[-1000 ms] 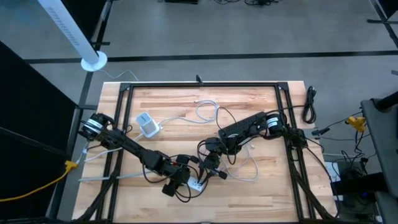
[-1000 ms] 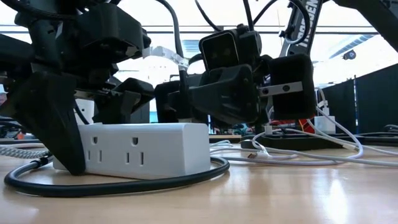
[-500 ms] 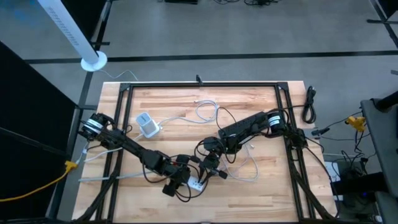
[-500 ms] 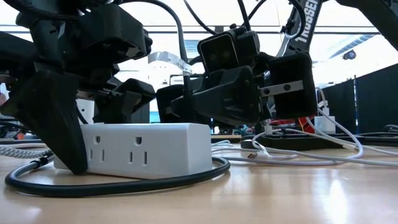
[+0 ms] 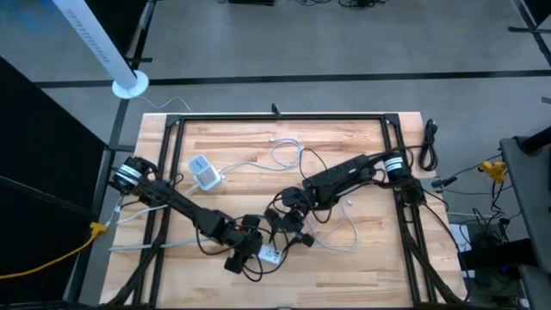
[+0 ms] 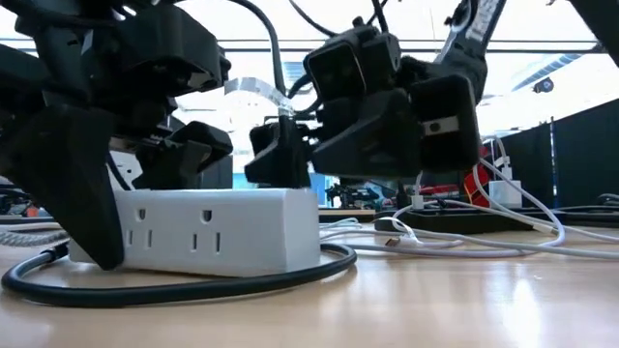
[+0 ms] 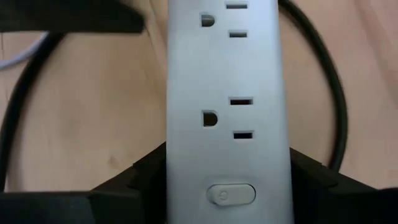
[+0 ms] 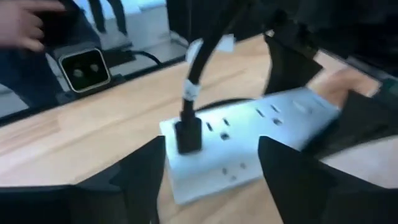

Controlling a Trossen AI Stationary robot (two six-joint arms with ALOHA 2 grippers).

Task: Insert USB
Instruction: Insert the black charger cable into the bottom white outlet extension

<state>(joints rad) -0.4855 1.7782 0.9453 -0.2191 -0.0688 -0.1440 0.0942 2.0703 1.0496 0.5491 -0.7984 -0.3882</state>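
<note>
My left tool (image 7: 227,186) pinches the power strip (image 6: 208,230) on the table (image 5: 362,138). My right tool (image 8: 211,168) is spread, just above the black plug (image 8: 188,132) standing in the strip's end.

Left gripper (image 7: 227,186) is low near the table's front, fingers clamped on either side of what it's holding. Right gripper (image 8: 211,180) sits just beside it, fingers spread apart.

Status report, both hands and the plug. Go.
Left hand clamped on power strip. Right hand open, backed off the black plug. Plug standing in the strip's end. Loose white cables nearby.
</note>
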